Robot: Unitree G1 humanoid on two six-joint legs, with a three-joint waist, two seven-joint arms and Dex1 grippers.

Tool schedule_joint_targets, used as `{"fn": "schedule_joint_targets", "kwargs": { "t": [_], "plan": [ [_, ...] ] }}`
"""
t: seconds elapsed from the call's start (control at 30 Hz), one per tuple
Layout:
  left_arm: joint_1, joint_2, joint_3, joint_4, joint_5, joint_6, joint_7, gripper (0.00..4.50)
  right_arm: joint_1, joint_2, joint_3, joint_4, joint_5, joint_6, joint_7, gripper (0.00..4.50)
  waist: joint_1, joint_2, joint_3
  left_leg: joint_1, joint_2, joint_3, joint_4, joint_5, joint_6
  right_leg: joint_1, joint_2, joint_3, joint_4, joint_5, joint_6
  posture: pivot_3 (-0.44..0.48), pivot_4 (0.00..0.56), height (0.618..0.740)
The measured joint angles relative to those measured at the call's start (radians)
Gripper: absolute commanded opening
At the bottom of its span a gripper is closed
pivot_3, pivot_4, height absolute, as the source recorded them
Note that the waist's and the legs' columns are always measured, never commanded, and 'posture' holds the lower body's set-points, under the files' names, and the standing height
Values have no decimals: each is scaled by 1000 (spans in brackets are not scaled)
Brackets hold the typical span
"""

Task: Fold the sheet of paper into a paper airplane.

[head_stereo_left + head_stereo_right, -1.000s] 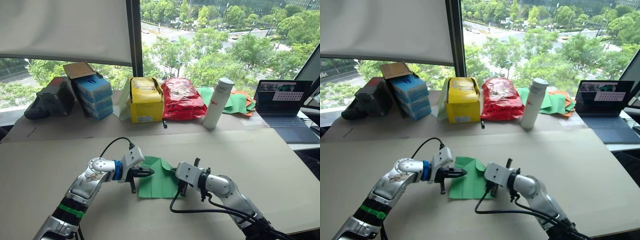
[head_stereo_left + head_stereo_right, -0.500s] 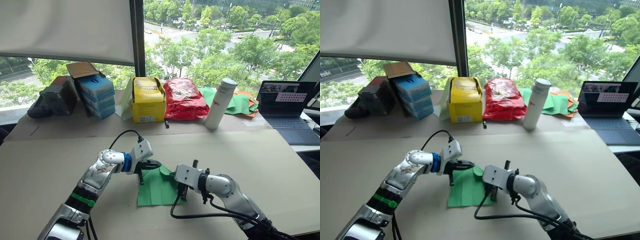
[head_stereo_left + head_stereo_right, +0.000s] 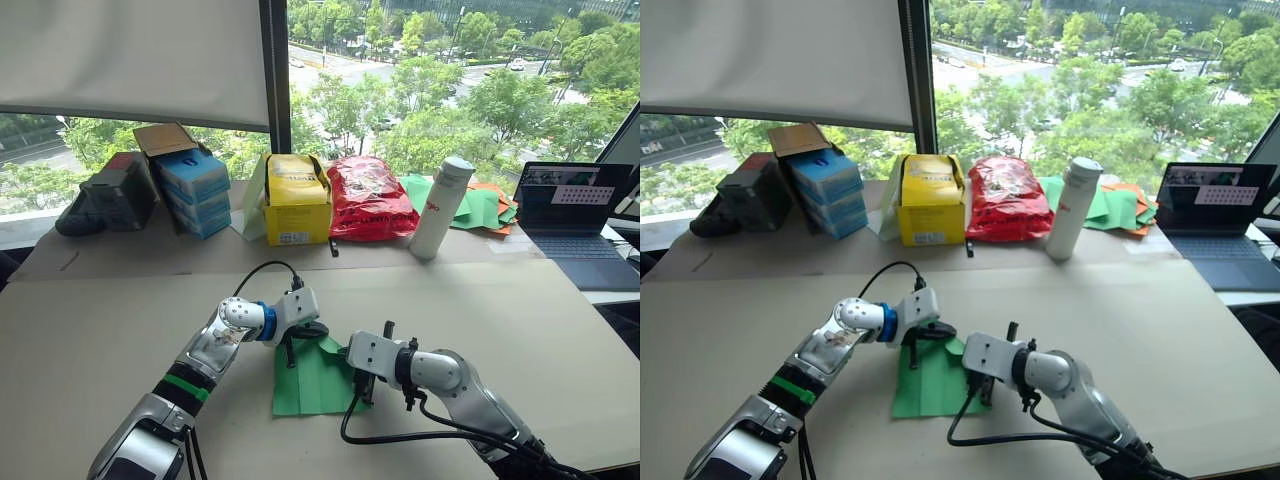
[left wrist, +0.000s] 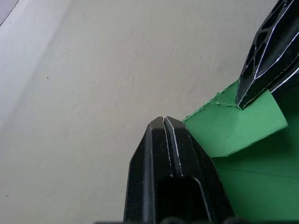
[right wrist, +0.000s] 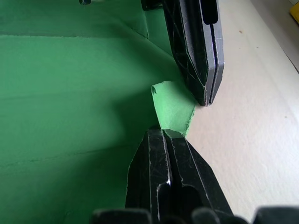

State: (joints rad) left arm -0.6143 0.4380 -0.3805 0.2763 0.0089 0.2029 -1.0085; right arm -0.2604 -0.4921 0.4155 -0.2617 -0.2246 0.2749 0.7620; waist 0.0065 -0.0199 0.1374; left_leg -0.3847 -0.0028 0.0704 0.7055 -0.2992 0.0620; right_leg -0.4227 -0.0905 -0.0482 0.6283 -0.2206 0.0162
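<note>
Here the thin bright green sheet of paper (image 3: pixel 315 377) lies partly folded on the beige table (image 3: pixel 520 320); the left gripper (image 4: pixel 164 122), fingers pressed together, presses its far edge; the right gripper (image 5: pixel 164 133), closed, seemingly pinches a curled corner beside it.

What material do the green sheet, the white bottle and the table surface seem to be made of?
The sheet of paper: thin matte paper, judging by its crisp creases and curled corner. The white bottle: smooth, slightly glossy, probably coated metal or plastic; the look leaves it open. The table: matte beige, with a seam across it, possibly board or laminate.
</note>
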Motion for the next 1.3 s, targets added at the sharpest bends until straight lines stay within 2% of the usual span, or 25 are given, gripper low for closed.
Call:
{"fn": "schedule_joint_targets", "kwargs": {
  "t": [0.1,0.3,0.6,0.7,0.8,0.97,1.3],
  "plan": [
    [0,-1,-6,4,8,-21,1,0,2,-4,5,-12,0,11,2,23,2,0,0,0,0,0,0,-1,1,0,0,0,0,0,0,0,150,740],
    [0,-4,-11,11,23,-37,1,0,4,-6,11,-42,13,27,26,1893,3,0,0,1,0,0,0,-1,1,1,0,0,0,0,0,0,150,740],
    [10,-1,-9,5,29,-50,1,0,-65,93,-147,-126,262,308,47,1893,4,0,0,1,0,0,1,-1,2,1,0,0,1,0,0,0,150,740],
    [13,-1,-9,1,30,-50,2,0,-101,114,-147,-100,263,366,-5,1153,3,0,0,1,0,0,1,-1,2,1,0,-1,1,0,0,0,150,740],
    [15,-1,-8,-2,30,-49,2,0,-102,114,-86,-30,227,374,-46,64,2,0,0,1,0,0,1,-1,1,0,-1,0,1,0,0,0,150,740],
    [18,0,-7,-4,30,-49,5,0,-105,122,-39,19,201,374,-77,24,2,0,0,1,0,0,1,-1,1,1,0,0,1,0,0,0,150,740],
    [27,3,-6,-22,41,-45,12,0,-149,147,-30,86,186,379,-122,24,-1,0,0,1,0,0,1,-1,1,1,0,0,1,0,0,0,150,740]
  ]
}}
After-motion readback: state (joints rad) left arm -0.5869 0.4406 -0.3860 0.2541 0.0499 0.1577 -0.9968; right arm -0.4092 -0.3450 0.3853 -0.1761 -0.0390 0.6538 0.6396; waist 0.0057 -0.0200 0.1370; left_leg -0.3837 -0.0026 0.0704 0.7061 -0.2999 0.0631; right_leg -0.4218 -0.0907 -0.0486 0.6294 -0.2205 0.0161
